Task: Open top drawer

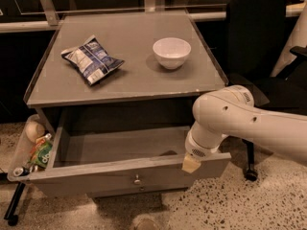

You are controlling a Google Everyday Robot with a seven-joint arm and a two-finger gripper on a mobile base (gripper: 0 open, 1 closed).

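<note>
The top drawer (120, 174) of the grey cabinet is pulled out wide toward me. Its shallow grey inside (120, 145) shows and holds nothing that I can see. A small round metal knob (137, 179) sits at the centre of its front panel. My white arm reaches in from the right, and the gripper (191, 164) is at the drawer's front rim near its right end, well right of the knob. Only one pale tip of it shows below the wrist.
On the cabinet top (129, 85) lie a blue and white chip bag (91, 59) and a white bowl (171, 52). A side bin (29, 150) with packets hangs at the left. A black office chair (259, 56) stands at the right on speckled floor.
</note>
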